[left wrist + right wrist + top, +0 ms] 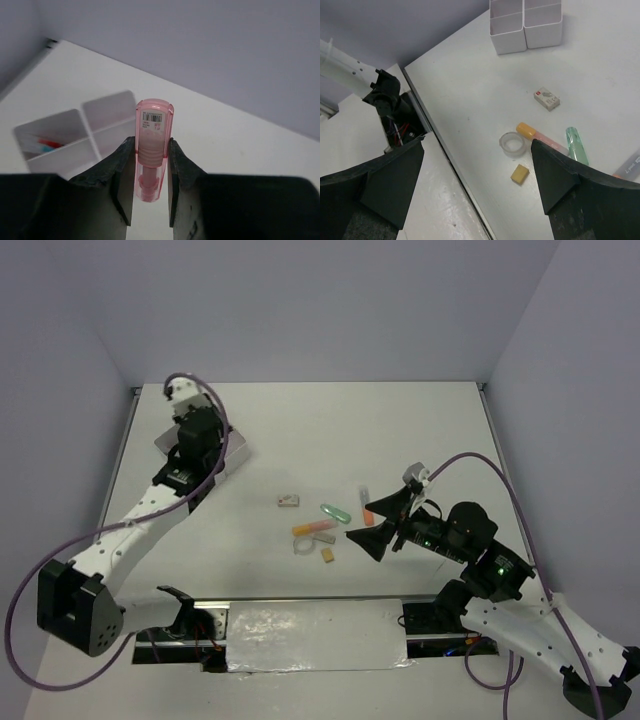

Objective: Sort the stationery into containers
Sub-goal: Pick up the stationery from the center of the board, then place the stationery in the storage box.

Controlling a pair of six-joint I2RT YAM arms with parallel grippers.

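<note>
Starting at the near edge: a crinkled silver sheet lying between the two arm bases.

Just beyond, on the right: the right gripper hanging high over the white table, jaws spread wide, nothing between them, fingertips aimed left at the loose stationery.

Scattered mid-table, near to far:
- tan eraser, nearest of the lot
- clear tape ring, just left of the eraser and apart from it
- orange marker, lying flat just beyond the ring
- green marker, slightly farther and to the right
- white-and-orange marker, close by the far finger of the right gripper
- small white box with a red mark, farthest left of the group

All lying flat on the table, outside any tray.

Farther still, at the far left: the left gripper clamped on a pink marker, pinched across its ribbed middle, rounded end sticking out past the fingertips. Held high above the tray block, not set in it. Impossible to tell the compartment beneath from above. Red and blue pens lying in one left compartment.
</note>
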